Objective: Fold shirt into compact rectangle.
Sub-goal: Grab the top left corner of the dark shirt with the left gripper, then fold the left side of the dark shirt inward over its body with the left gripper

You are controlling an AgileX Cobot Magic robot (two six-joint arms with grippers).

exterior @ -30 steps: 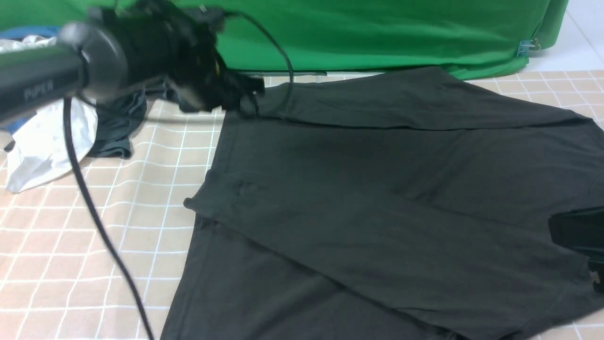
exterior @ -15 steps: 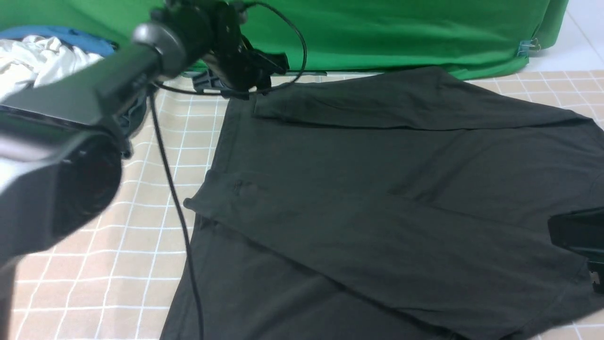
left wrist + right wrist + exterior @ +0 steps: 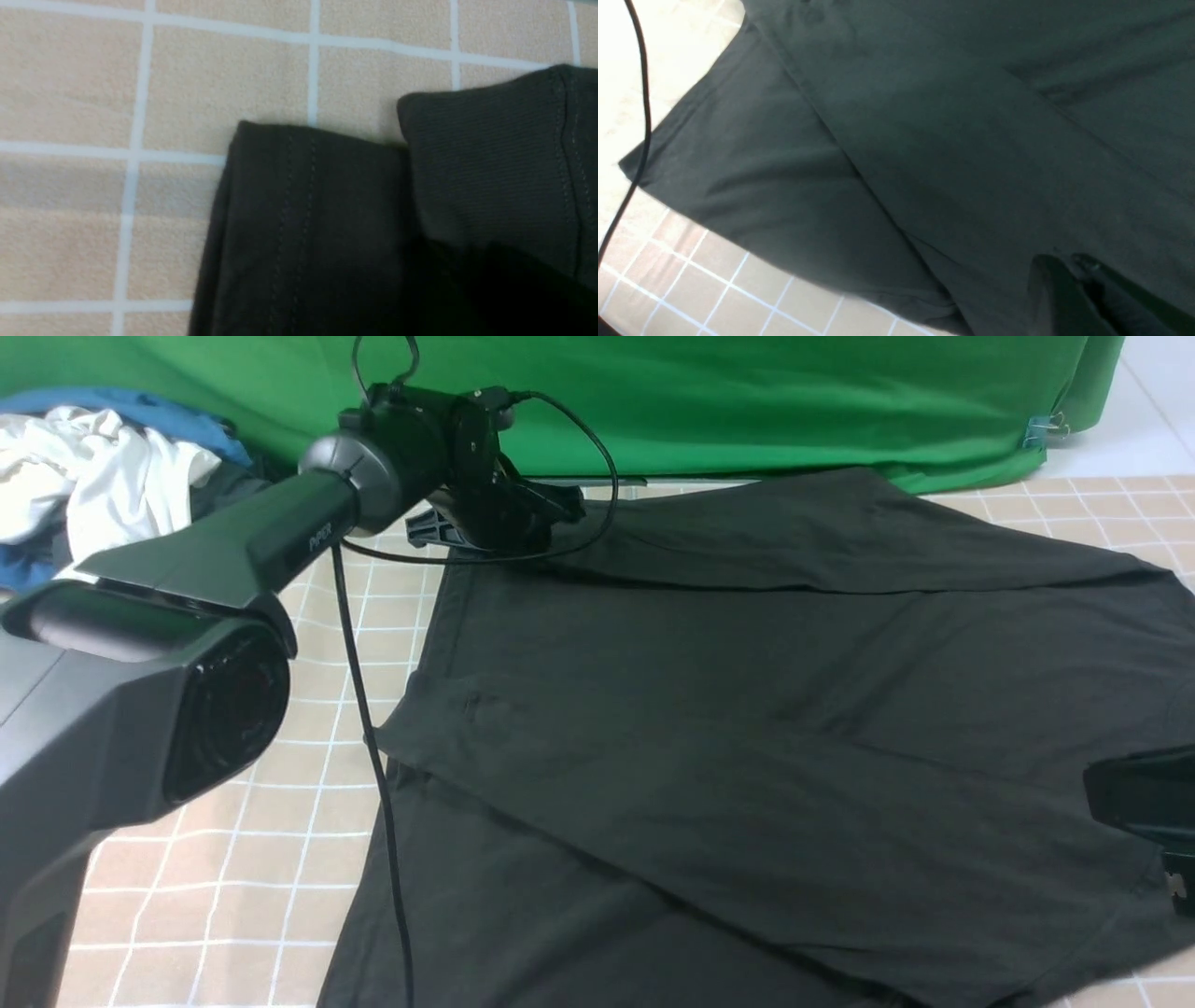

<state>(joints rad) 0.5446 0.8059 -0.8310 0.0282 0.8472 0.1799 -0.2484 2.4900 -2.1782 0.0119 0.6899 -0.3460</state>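
Black knit fabric fills the near field: the shirt [image 3: 747, 709] lies spread on the checked tablecloth [image 3: 233, 821], with one side panel already folded diagonally over the body and a sleeve laid along the far edge. The right gripper [image 3: 1062, 268] is at the shirt's near right edge with its fingers pressed together. They do not pinch fabric; whether they touch it cannot be determined. It has not moved over the last second. Further back, the left gripper [image 3: 551, 513] has changed: it lifted clear of the far left corner and has now dropped back onto it, at the sleeve end. The left wrist view shows the stitched cuff [image 3: 303, 210] flat on the cloth, overlapped by a second hemmed edge. A dark blur beside them is possibly a finger, and the gripper is open, not yet clenched or grasping. Judgement: a regrasp at the cuff is in hand, and folding is only partly complete. Beyond, a pile of white and blue clothes [image 3: 93, 495] sits apart before the green backdrop [image 3: 747, 401].
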